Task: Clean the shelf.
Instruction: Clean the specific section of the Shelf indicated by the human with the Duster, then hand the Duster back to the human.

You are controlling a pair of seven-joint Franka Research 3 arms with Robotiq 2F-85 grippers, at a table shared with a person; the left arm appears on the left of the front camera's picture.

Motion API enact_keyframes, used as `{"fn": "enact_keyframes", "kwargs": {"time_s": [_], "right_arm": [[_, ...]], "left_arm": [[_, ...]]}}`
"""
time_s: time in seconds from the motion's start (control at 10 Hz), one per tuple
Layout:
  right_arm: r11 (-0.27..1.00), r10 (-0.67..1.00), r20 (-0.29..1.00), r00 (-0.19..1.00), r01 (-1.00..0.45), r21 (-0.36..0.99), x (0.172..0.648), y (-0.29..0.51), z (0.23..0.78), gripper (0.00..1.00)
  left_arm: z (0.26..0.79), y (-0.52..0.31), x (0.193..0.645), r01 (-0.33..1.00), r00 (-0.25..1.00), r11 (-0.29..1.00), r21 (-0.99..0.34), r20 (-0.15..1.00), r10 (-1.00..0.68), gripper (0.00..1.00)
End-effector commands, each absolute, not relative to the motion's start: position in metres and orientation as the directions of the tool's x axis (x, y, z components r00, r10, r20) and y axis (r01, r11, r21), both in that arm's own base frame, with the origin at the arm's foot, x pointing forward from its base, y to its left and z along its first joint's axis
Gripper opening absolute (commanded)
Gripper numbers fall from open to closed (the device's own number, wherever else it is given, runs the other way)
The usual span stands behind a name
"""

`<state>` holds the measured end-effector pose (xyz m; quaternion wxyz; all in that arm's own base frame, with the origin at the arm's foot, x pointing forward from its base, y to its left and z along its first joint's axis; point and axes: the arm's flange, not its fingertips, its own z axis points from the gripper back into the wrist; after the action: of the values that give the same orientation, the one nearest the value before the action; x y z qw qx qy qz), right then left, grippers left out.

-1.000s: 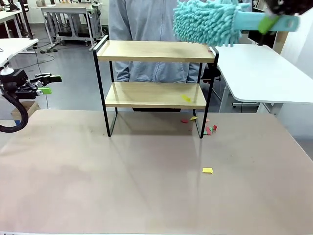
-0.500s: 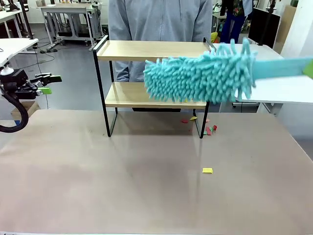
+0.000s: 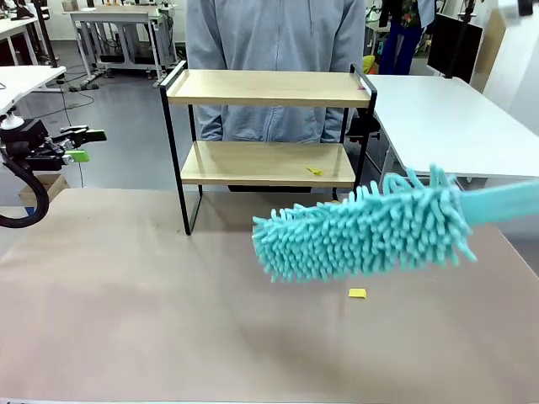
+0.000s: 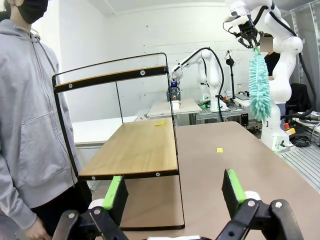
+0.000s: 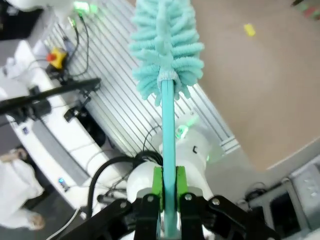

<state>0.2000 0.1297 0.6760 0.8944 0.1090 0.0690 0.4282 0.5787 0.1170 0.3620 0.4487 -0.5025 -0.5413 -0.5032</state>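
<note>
— Where do we see the shelf (image 3: 265, 126)?
— It stands on the far part of the bench (image 3: 168, 320), just in front of the person in the grey hoodie (image 3: 274, 34). On its lower board we spot a small yellow scrap (image 3: 314, 171).
— And our right end effector (image 5: 169, 200)?
— Its green pads are pressed together on the turquoise handle of the duster (image 3: 362, 231). In the front view the fluffy head hangs above the bench, in front of the shelf and lower than its boards, touching neither.
— Our left end effector (image 4: 172, 192)?
— Its fingers stand wide apart with nothing between them, off to the left, beside the shelf's end.
— Anything on the bench?
— A yellow paper bit (image 3: 358, 293) lies under the duster head.
</note>
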Motion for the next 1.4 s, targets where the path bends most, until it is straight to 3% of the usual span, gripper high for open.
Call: {"fn": "enact_keyframes", "kwargs": {"time_s": [0.0,0.3,0.6,0.7,1.3], "right_arm": [[0.579,0.812,-0.072,0.579,-0.783,0.229,0.192,0.121,0.651,0.13],[0.584,0.807,-0.057,0.588,-0.779,0.228,0.169,0.104,0.606,0.13],[0.567,0.803,0.049,0.594,-0.786,0.246,0.169,0.083,0.585,0.13],[0.600,0.794,-0.068,0.604,-0.762,0.243,0.163,0.101,0.595,0.13],[0.600,0.794,-0.068,0.604,-0.762,0.243,0.163,0.101,0.595,0.13]], "left_arm": [[0.365,0.116,0.577,0.994,-0.105,-0.011,0.106,0.990,0.096,1.00],[0.365,0.116,0.577,0.994,-0.105,-0.011,0.106,0.990,0.096,1.00],[0.365,0.116,0.577,0.994,-0.105,-0.011,0.106,0.990,0.096,1.00],[0.365,0.116,0.577,0.994,-0.105,-0.011,0.106,0.990,0.096,1.00],[0.365,0.116,0.577,0.994,-0.105,-0.011,0.106,0.990,0.096,1.00]]}}
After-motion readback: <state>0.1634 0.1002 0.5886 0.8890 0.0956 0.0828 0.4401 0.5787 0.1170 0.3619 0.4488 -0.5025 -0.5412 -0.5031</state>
